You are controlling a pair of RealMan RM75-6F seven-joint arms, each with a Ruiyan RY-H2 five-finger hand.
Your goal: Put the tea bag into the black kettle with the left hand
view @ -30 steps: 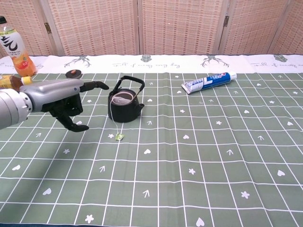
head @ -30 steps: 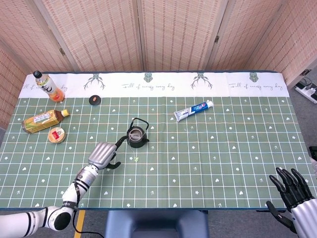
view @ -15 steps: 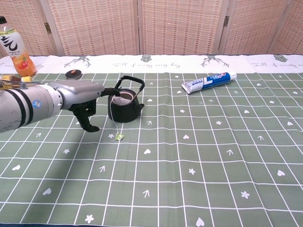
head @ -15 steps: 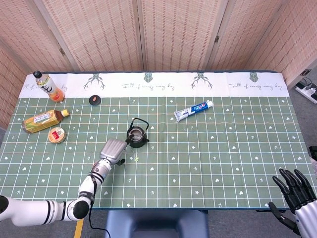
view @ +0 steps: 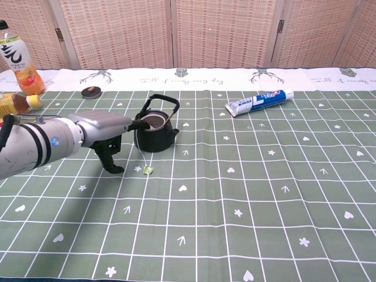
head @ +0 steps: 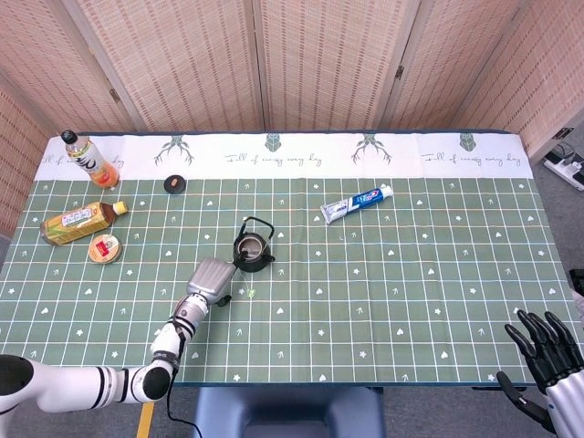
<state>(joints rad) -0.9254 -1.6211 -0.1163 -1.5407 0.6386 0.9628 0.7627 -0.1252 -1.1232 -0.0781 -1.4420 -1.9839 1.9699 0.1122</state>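
Observation:
The black kettle point(head: 253, 246) point(view: 155, 130) stands upright with no lid left of the table's middle. A thin string runs from its rim down to a small yellow-green tea bag tag point(head: 249, 293) point(view: 147, 170) lying on the cloth in front of it. The bag itself shows only dimly inside the opening. My left hand point(head: 212, 278) point(view: 108, 133) hovers just left of the kettle, holding nothing, fingers reaching over the rim and thumb point(view: 111, 158) hanging down toward the cloth. My right hand point(head: 547, 351) hangs off the table's near right corner, fingers spread and empty; the chest view does not show it.
A toothpaste tube point(head: 356, 203) point(view: 258, 101) lies back right of the kettle. At far left stand an orange drink bottle point(head: 89, 160) point(view: 13, 59), a lying tea bottle point(head: 80, 222), a round tin point(head: 105, 248) and a small black disc point(head: 174, 184) point(view: 91, 91). A folding screen backs the table.
My left hand has shifted right toward the kettle and turned edge-on, its fingers now pointing over the kettle's rim. The right hand has barely moved. Kettle, string and tag have not moved.

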